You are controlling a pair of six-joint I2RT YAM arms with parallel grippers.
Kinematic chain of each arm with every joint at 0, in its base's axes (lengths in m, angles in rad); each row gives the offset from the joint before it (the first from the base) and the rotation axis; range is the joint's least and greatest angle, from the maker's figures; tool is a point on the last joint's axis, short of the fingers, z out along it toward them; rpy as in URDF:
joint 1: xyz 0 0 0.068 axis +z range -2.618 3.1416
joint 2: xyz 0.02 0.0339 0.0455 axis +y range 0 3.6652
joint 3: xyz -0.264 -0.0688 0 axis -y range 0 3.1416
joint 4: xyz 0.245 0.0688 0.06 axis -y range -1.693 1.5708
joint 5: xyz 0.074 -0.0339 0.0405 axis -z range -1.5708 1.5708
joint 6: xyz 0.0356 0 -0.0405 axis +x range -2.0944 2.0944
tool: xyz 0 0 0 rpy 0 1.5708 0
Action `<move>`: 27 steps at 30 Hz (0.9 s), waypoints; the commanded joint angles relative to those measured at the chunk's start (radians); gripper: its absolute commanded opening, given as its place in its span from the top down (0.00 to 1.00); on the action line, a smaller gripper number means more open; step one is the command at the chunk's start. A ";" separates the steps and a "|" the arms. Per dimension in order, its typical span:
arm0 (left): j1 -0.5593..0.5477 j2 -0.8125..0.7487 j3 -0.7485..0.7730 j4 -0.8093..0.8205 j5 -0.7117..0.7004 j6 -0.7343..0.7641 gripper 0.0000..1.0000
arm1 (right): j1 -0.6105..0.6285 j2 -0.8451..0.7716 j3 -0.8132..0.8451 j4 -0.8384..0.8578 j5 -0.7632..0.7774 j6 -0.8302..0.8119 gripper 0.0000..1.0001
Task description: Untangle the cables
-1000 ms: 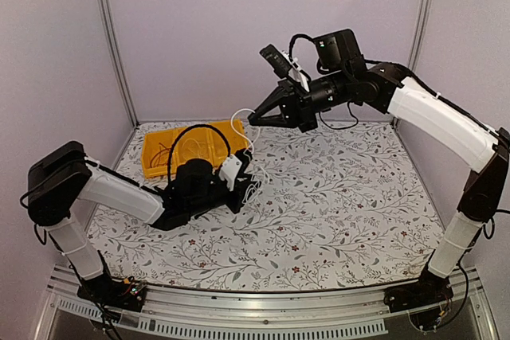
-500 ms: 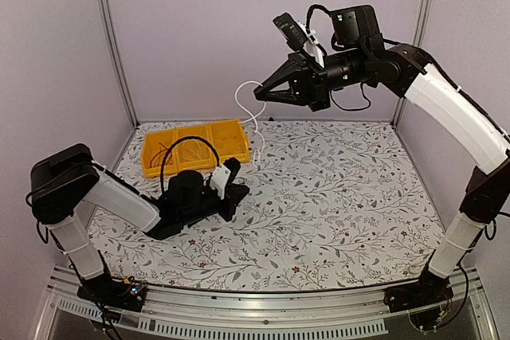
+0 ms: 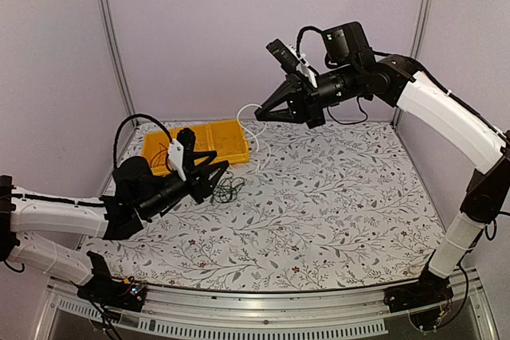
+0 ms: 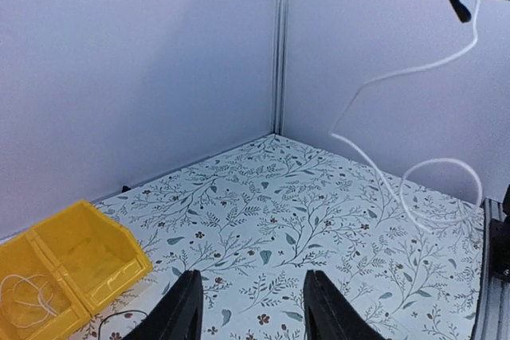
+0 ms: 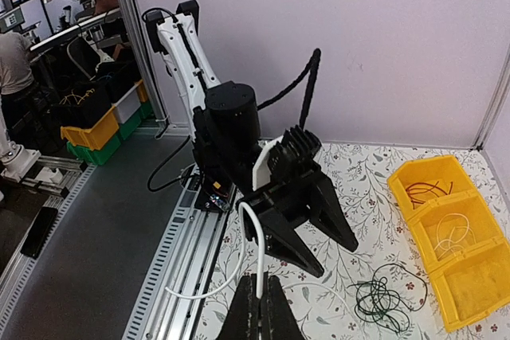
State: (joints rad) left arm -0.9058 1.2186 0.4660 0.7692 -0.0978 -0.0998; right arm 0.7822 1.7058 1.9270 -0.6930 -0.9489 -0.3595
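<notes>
While raised, right hand point(image 3: 259, 116) grips white cable point(image 5: 260, 244)

One overview, two opposed wrist cameras.
Top looks down from the near side; left wrist, low, faces far-right; right wrist, high, faces near-left. All share the yellow bin point(image 3: 227, 139) point(image 4: 119, 275) point(image 5: 478, 288) and white cable point(image 3: 255, 131) point(image 4: 370, 171) point(image 5: 260, 248).

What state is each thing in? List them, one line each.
Left tool: open, empty.
Right tool: shut on the white cable, held up.
White cable: hanging from the right tool, clear of the table.
Black cables: loose tangle on the table.
Yellow bin: upright, wires in two compartments.
</notes>
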 commanded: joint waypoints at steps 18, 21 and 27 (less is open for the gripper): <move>-0.174 -0.062 0.199 -0.212 -0.124 0.545 0.44 | -0.006 -0.016 -0.080 0.024 -0.048 0.013 1.00; -0.176 -0.047 0.217 -0.196 -0.115 0.574 0.45 | -0.006 -0.012 -0.080 0.027 -0.050 0.016 1.00; -0.178 -0.027 0.254 -0.200 -0.081 0.598 0.52 | -0.005 -0.005 -0.079 0.033 -0.053 0.022 1.00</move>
State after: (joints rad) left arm -1.0702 1.1805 0.6785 0.5617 -0.1905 0.4538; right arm 0.7822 1.7061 1.8534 -0.6834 -0.9817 -0.3534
